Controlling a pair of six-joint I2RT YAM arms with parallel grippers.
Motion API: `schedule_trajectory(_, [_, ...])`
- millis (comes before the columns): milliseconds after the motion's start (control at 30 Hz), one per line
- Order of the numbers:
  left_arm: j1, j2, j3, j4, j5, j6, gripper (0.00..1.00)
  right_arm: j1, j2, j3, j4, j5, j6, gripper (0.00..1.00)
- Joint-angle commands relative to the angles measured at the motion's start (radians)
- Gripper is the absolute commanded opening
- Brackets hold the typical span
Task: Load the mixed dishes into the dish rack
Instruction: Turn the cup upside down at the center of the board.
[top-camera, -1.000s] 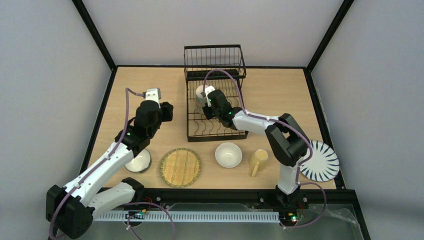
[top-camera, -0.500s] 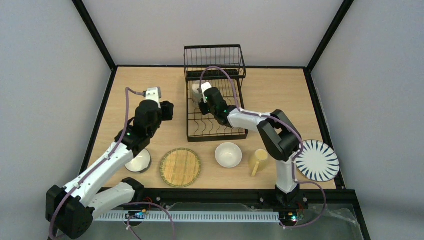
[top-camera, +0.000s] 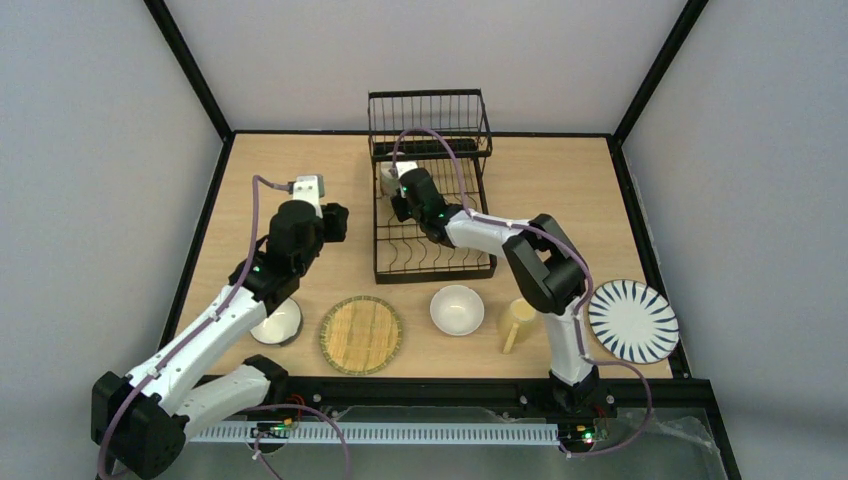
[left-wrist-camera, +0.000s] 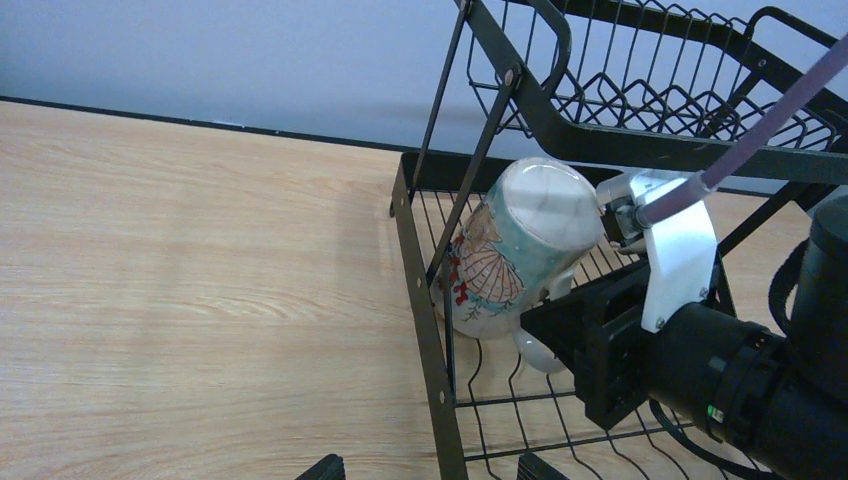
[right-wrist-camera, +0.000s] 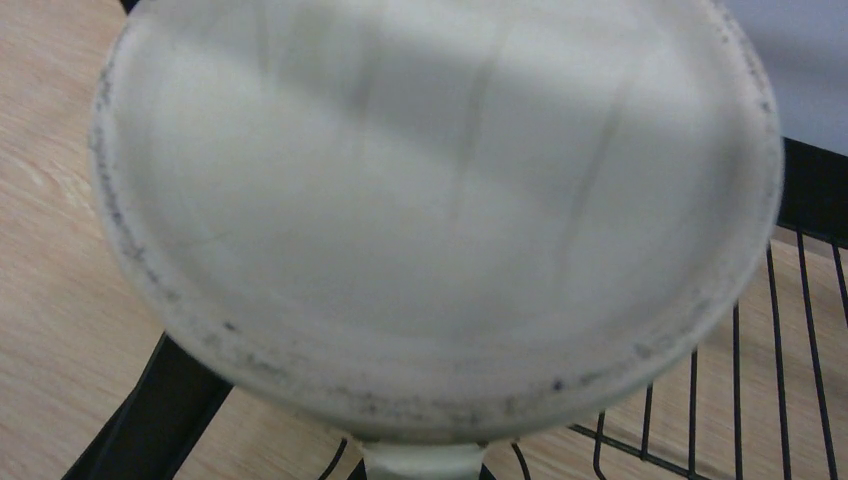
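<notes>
A teal mug with a shell pattern (left-wrist-camera: 510, 250) hangs tilted just above the lower tray of the black dish rack (left-wrist-camera: 425, 300), at its far left corner. My right gripper (left-wrist-camera: 545, 335) is shut on the mug's white handle. In the right wrist view the mug's pale base (right-wrist-camera: 430, 200) fills the picture. From above, the mug (top-camera: 388, 180) and right gripper (top-camera: 400, 192) sit just in front of the raised basket. My left gripper (left-wrist-camera: 430, 468) stands open and empty over the table, left of the rack (top-camera: 436, 274), and appears from above as well (top-camera: 338, 222).
Along the near table edge lie a bowl (top-camera: 280, 323) partly under my left arm, a woven bamboo plate (top-camera: 361, 334), a white bowl (top-camera: 457, 309), a pale yellow mug (top-camera: 517, 320) and a blue-striped plate (top-camera: 633, 321).
My right gripper has carried the patterned mug leftward and farther back in the rack. Its elbow swung left, uncovering the striped plate. The left arm has not moved.
</notes>
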Motion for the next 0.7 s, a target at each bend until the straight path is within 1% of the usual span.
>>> schedule_trajectory(0, [-0.005,-0.009,-0.019,0.01,0.014,0.021,0.99,0.008,0.027,0.095,0.079,0.051,0.004,0.18])
schedule_trajectory(133, [-0.005,-0.011,-0.021,0.009,0.014,0.022,0.99,0.008,0.046,0.121,0.073,0.059,0.004,0.41])
schedule_trajectory(333, [-0.005,-0.012,-0.023,0.004,0.012,0.021,0.99,0.009,0.059,0.141,0.067,0.076,-0.001,0.6])
schedule_trajectory(467, [-0.005,-0.013,-0.021,0.002,0.011,0.018,0.99,0.008,0.058,0.144,0.067,0.085,-0.007,0.62])
schedule_trajectory(567, [-0.005,-0.011,-0.022,0.002,0.011,0.015,0.99,0.008,0.051,0.139,0.067,0.097,-0.008,0.66])
schedule_trajectory(667, [-0.005,-0.011,-0.023,0.001,0.012,0.012,0.99,0.008,0.041,0.127,0.069,0.105,-0.008,0.67])
